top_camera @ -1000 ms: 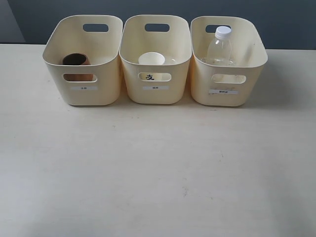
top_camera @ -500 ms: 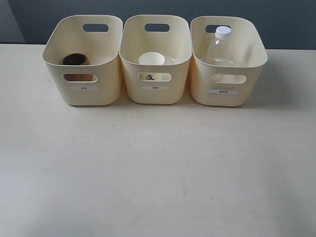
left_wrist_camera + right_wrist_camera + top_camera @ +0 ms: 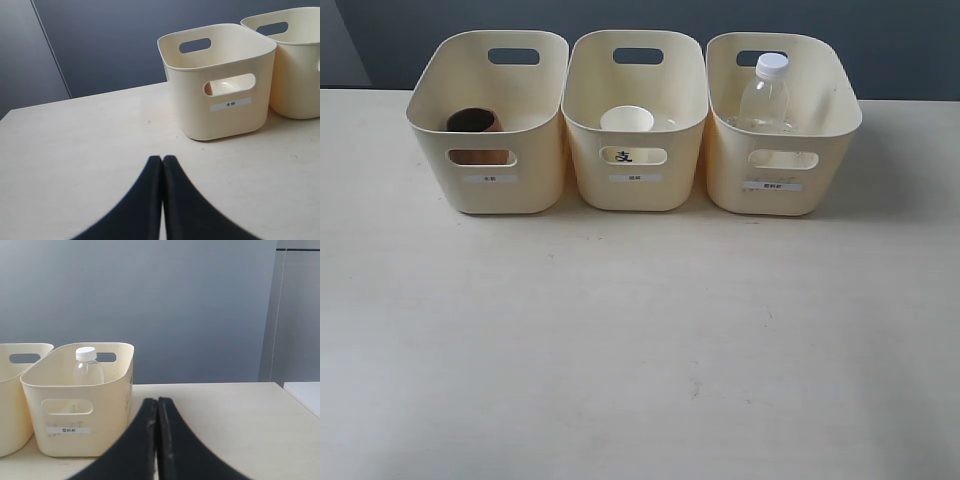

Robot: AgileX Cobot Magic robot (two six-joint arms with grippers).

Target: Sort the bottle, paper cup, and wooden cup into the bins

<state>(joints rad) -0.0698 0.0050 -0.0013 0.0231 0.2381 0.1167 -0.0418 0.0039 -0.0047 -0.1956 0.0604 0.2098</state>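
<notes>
- Pale, matte table (image 3: 640,350) runs back to a dark grey-blue wall (image 3: 640,12); neither arm shows in the exterior view.
- Left gripper (image 3: 161,161): black jaws pressed together with nothing between them, low over bare table and short of the left bin (image 3: 220,120).
- Right gripper (image 3: 157,402): jaws likewise closed and empty, near the front of the right bin (image 3: 75,415).
- Risk, as I judge it: a closed gripper swinging forward could shove a light bin along the table. The three stand almost touching, so one knock may shift its neighbours.
- Risk: the bottle (image 3: 766,95) is tall and looks empty, so a bump to its bin could topple it. The wooden cup (image 3: 472,122) and paper cup (image 3: 627,119) sit lower and seem steadier.
- Left bin: wooden cup upright, its brown side showing through the front handle cutout.
- Middle bin (image 3: 635,195): paper cup upright, mouth up, its dark mark visible through the cutout.
- Right bin: bottle upright, white cap on.
- Each item has a bin of its own, so the sorting looks finished.
</notes>
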